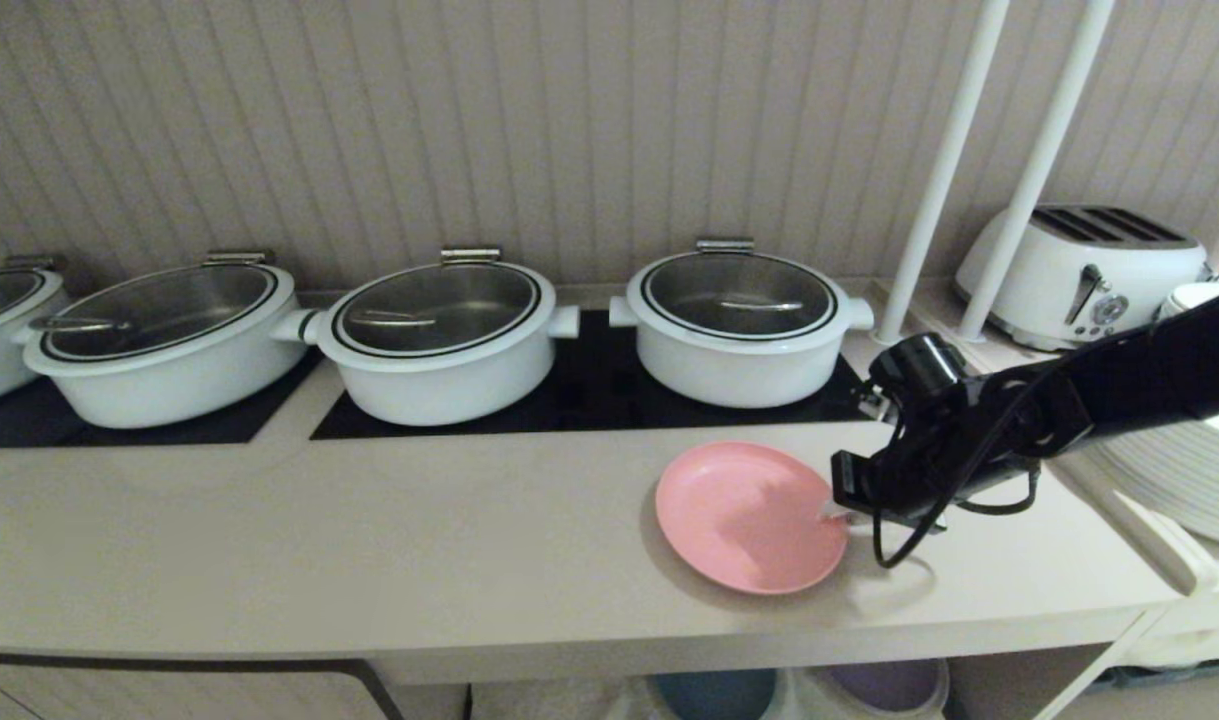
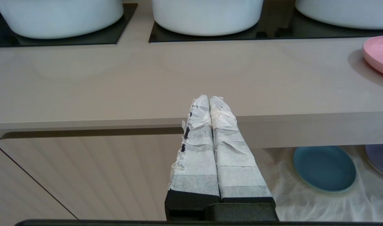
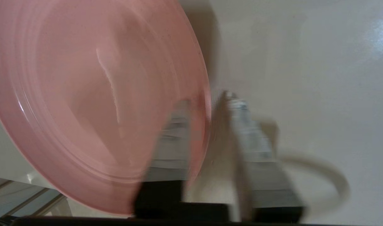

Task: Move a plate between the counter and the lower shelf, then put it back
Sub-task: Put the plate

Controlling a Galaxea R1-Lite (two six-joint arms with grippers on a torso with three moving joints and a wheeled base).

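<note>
The pink plate (image 1: 749, 515) lies flat on the beige counter (image 1: 369, 540), near its front edge at the right. My right gripper (image 1: 841, 515) is at the plate's right rim. In the right wrist view the plate (image 3: 84, 94) fills one side and the right gripper (image 3: 207, 100) is open, straddling the rim with one finger over the plate and the other outside it. My left gripper (image 2: 210, 99) is shut and empty, held in front of the counter's edge. The lower shelf (image 2: 304, 201), draped in white cloth, shows under the counter.
Several lidded white pots (image 1: 739, 325) stand on black cooktop panels behind the plate. A toaster (image 1: 1084, 270), two white poles (image 1: 944, 170) and stacked white plates (image 1: 1184, 480) are at the right. A blue plate (image 2: 324, 168) and a purple plate (image 2: 381, 160) lie on the shelf.
</note>
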